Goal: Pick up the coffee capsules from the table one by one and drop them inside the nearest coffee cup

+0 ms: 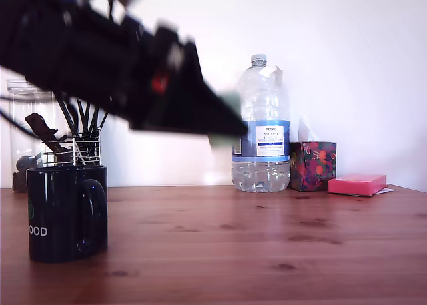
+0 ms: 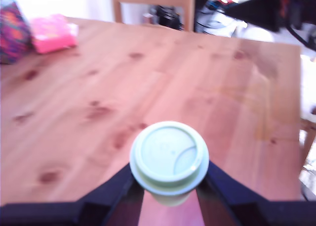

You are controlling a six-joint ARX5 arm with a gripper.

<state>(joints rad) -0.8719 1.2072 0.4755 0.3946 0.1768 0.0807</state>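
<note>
My black gripper [image 2: 168,186] is clenched on a small pale green plastic capsule [image 2: 169,159]. My two dark fingers [image 2: 116,189] press its sides just under its wide round rim. I hold it up in the air, well above the brown wooden table [image 1: 267,245]. In the exterior view my arm is a blurry dark shape, and the capsule is only a pale green smudge at its tip.

The glossy black mug with a handle [image 1: 67,211] stands near the table's front edge, at the exterior view's left. White letters on it read "OOD". Just behind it is a wire-mesh holder of black sticks [image 1: 85,145].

Most of the table top is bare wood with dark knots, so there is lots of room to move.

Along the back edge stands a big clear plastic water bottle [image 1: 261,128] with a blue and white label. The top word on it reads "TESCO". Beside it sits a flowery box [image 1: 312,165], then a flat pink block [image 1: 356,183] near the back corner.
</note>
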